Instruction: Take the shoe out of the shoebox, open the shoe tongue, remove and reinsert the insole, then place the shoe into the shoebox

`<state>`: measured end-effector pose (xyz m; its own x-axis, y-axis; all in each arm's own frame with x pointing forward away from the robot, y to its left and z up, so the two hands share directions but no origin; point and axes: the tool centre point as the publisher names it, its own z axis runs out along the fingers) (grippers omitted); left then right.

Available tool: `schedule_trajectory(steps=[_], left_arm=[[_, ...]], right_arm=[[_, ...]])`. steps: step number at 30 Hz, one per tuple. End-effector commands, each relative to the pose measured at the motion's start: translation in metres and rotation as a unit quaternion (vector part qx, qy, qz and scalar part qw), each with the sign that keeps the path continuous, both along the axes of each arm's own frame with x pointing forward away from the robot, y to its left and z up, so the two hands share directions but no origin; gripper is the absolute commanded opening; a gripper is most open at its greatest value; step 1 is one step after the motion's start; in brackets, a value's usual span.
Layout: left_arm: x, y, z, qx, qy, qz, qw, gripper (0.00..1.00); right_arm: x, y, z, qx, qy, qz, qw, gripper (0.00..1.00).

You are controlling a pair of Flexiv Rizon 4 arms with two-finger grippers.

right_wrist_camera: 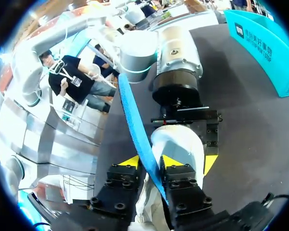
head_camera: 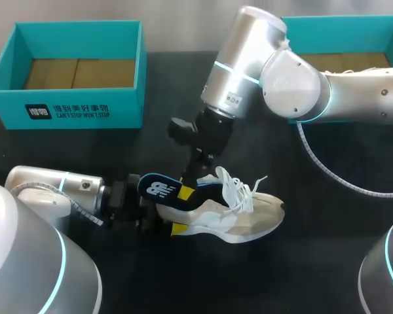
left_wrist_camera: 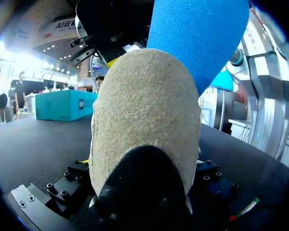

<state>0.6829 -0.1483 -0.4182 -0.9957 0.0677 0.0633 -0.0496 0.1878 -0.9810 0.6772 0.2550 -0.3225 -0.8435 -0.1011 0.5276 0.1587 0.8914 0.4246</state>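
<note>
**Shoe held at the heel, right gripper closing on the insole above it**

The shoe [head_camera: 249, 219] rests on the black table [head_camera: 327, 261]. The left gripper [head_camera: 175, 212] is at the shoe's heel, with its fingers closed against the heel from two sides. The insole [head_camera: 158, 188] has a dark top and a blue underside. It sticks up and back out of the shoe's opening, over the left gripper. The right gripper [right_wrist_camera: 151, 162] comes down just above the heel, its yellow tips nearly together with the thin insole between them. An open teal box [head_camera: 72, 108] stands well beyond the shoe's heel end. A second box [head_camera: 354, 29] stands beyond its toe end, partly behind the right arm. Both are well apart from the shoe.
</note>
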Motion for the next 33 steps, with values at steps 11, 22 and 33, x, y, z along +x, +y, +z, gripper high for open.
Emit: schedule_trajectory(steps=[11,22,33], left_arm=[[0.000,0.000,0.000,0.001,0.000,0.001,1.000,0.00],[0.000,0.000,0.000,0.001,0.000,0.001,1.000,0.00],[0.000,0.000,0.000,0.001,0.000,0.001,1.000,0.00]], right_arm=[[0.003,0.008,0.011,0.029,-0.026,-0.002,0.999,0.00],[0.017,0.028,0.073,0.076,-0.106,0.011,0.991,0.00],[0.019,0.030,0.090,0.101,-0.115,0.009,0.988,0.00]])
